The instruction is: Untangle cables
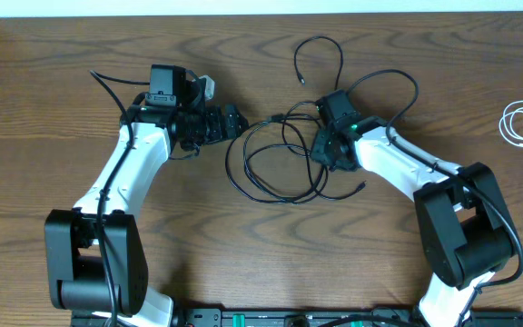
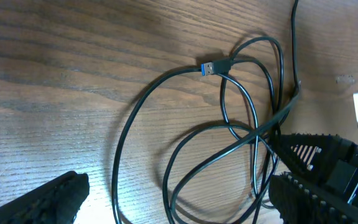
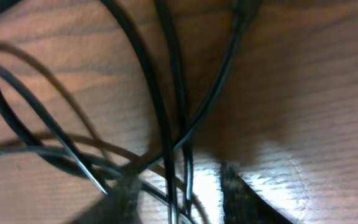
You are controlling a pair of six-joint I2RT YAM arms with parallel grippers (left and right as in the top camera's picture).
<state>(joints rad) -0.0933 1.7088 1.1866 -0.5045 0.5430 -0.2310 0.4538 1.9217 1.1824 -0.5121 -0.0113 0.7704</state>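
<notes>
The tangle of black cables (image 2: 253, 132) lies on the bench (image 1: 53, 109) between the two arms. The question for the next move is which hand sits where against that tangle.

The right hand (image 1: 320, 150) is low over the tangle's right edge, where several loops cross. In the right wrist view, two or three black strands run lengthwise between its fingers (image 3: 244, 196), away from the camera. The fingers stand close on either side of them, but the view is blurred and dark. I cannot tell whether they are pinching a strand or only flanking it.

The left hand (image 1: 236, 121) is at the tangle's upper left edge, spread wide and holding nothing. The left wrist view shows the loops in front of it and partly between its fingers. A blue-tipped USB plug (image 2: 213, 66) lies at the far side of the tangle from that camera. The plug's long axis runs roughly across the hand's line of approach, with the tip pointing away from the crossings.

The right hand is the nearer to the knot itself, and the left is the nearer to that free plug end. Pulling apart would probably mean one hand anchoring at the crossings while the other draws a strand outward, away from the tangle.

A coiled white cord (image 1: 507, 125) lies well apart from the tangle, beyond the right arm and free of the black cables.
</notes>
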